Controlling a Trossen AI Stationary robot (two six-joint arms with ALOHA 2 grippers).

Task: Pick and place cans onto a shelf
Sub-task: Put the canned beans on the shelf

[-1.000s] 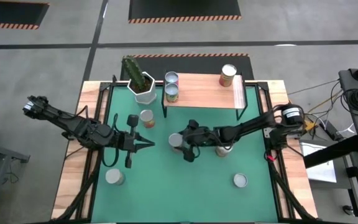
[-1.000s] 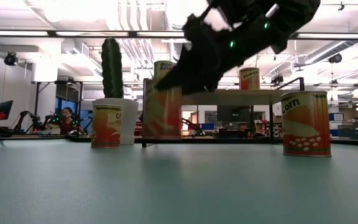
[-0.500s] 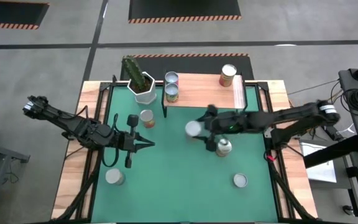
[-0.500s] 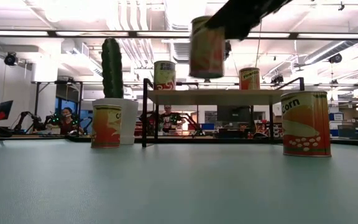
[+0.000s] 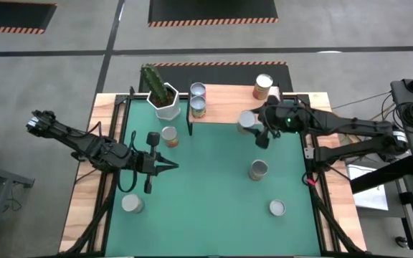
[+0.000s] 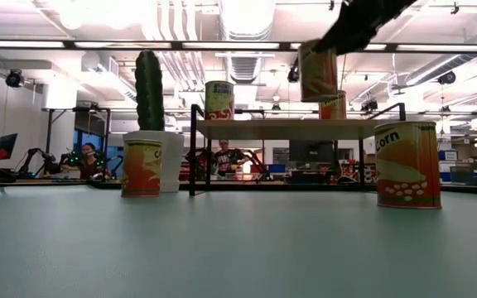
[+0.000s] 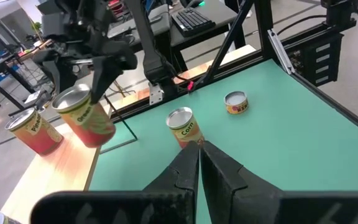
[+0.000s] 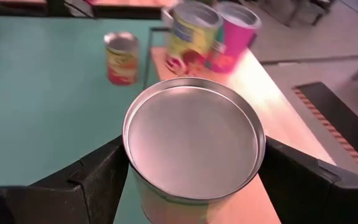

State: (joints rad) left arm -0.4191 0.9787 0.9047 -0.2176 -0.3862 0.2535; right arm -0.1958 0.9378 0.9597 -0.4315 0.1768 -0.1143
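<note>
A silver-topped cylindrical tin can is pinched upright in the right gripper, held in the air over the near edge of the low light-wood shelf. Bare board lies just beyond it; an orange-labelled can stands at the far right. The left gripper, fingers pressed together, waits over the green mat, well apart.

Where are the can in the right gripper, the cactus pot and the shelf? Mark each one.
held can (image 8: 193, 144): right wrist view, middle of its silvery top.
cactus pot (image 5: 167, 110): high view, white front wall.
shelf (image 5: 228, 109): high view, bare wood board.
</note>
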